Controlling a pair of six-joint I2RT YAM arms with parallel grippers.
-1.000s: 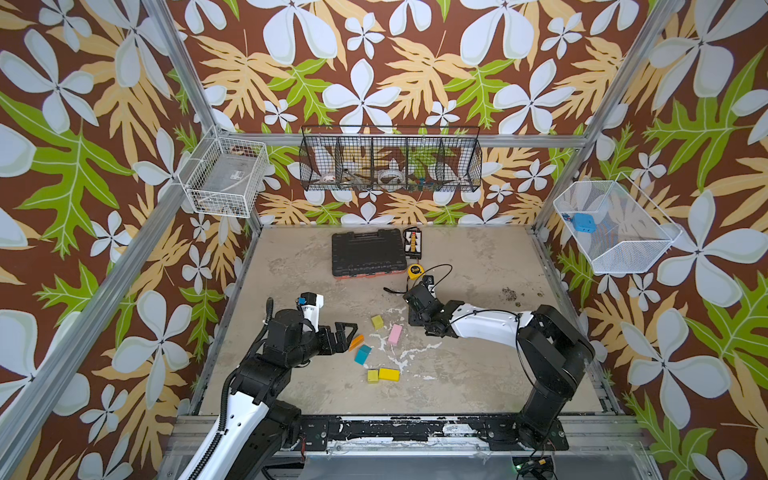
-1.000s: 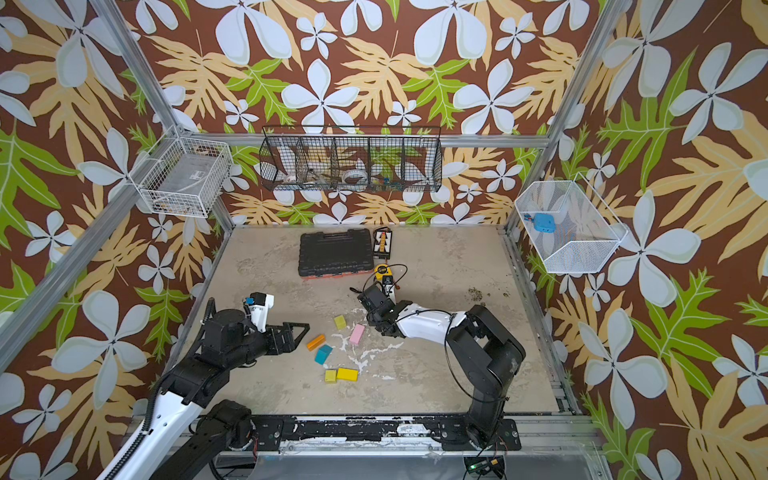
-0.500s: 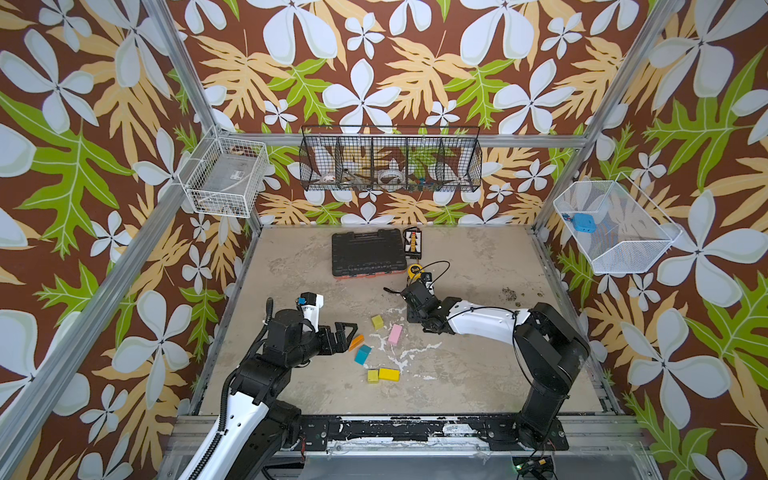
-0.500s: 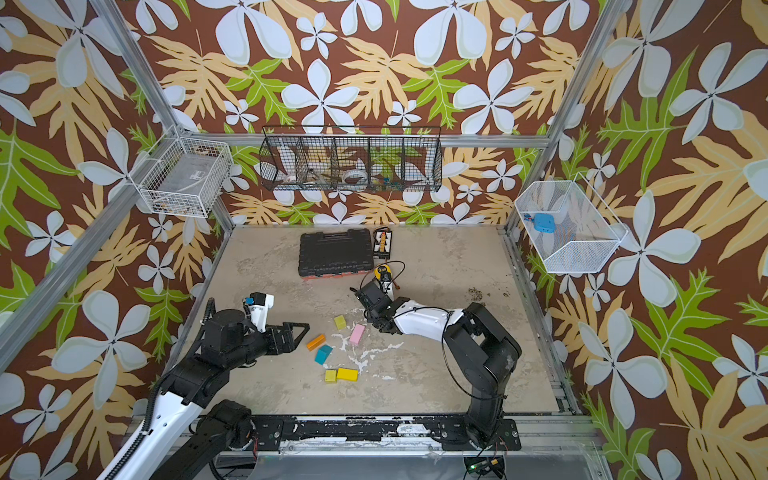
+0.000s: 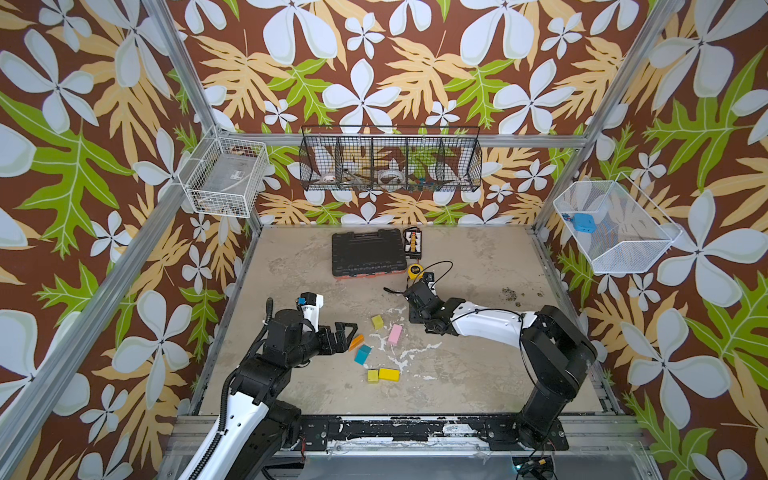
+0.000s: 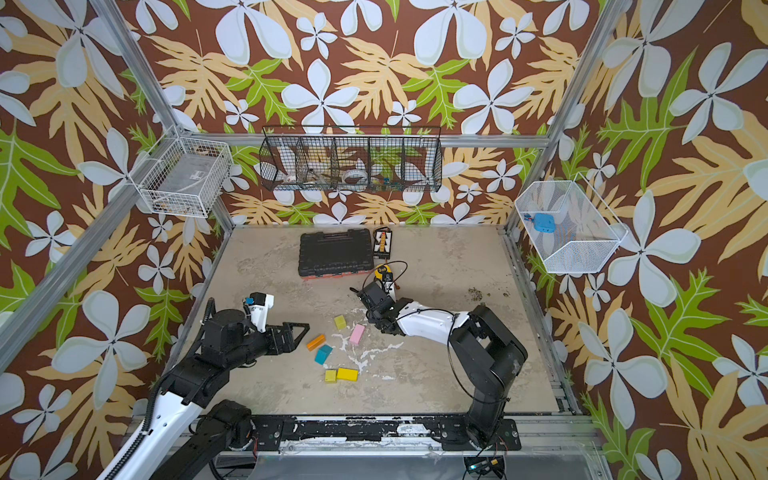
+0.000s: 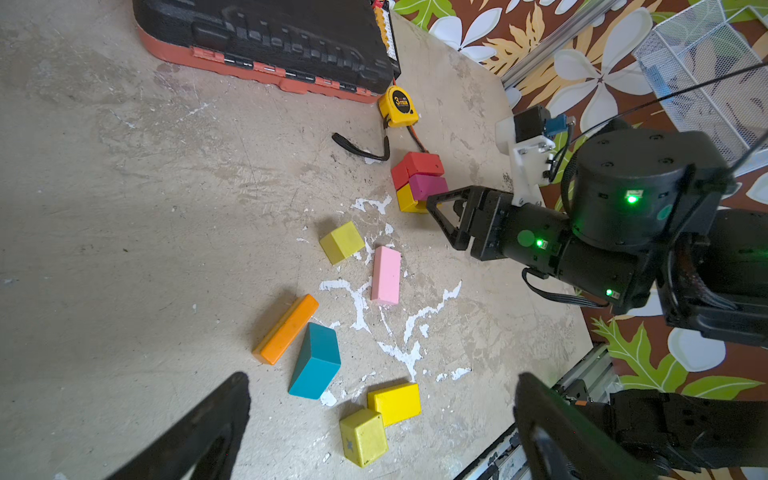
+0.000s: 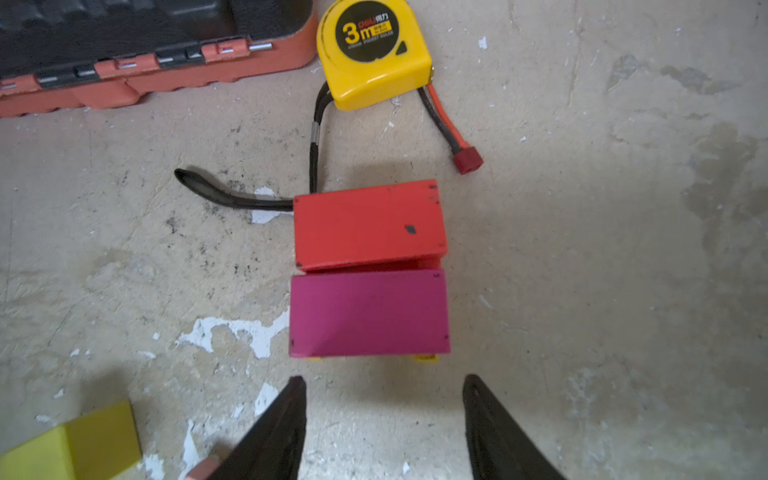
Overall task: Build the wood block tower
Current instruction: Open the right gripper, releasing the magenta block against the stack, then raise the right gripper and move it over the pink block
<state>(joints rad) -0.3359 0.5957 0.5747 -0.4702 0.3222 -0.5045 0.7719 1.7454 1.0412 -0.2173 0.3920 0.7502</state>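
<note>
Right gripper [image 8: 383, 380] is near the tape measure [image 8: 372, 50]; fingers spread and empty, it stops just short of the tower [image 7: 424, 185], red and magenta over yellow, hidden in both top views. Left gripper [image 7: 382, 376] gapes wide over loose wood blocks [image 7: 316, 361] mid-table, open floor around; the blue item [image 5: 582, 223] in the wire basket [image 5: 631, 249] is indistinct.

I read the worktop [image 5: 478, 374] as bare on the right half and along the near edge, so passage there is free. Loose blocks [image 5: 362, 354] clutter the centre. Far centre is blocked by the tool case [image 5: 368, 253]. Just near it, the tape measure [image 5: 414, 271] and its strap [image 8: 232, 195] crowd the red-magenta stack [image 7: 419, 183].
</note>
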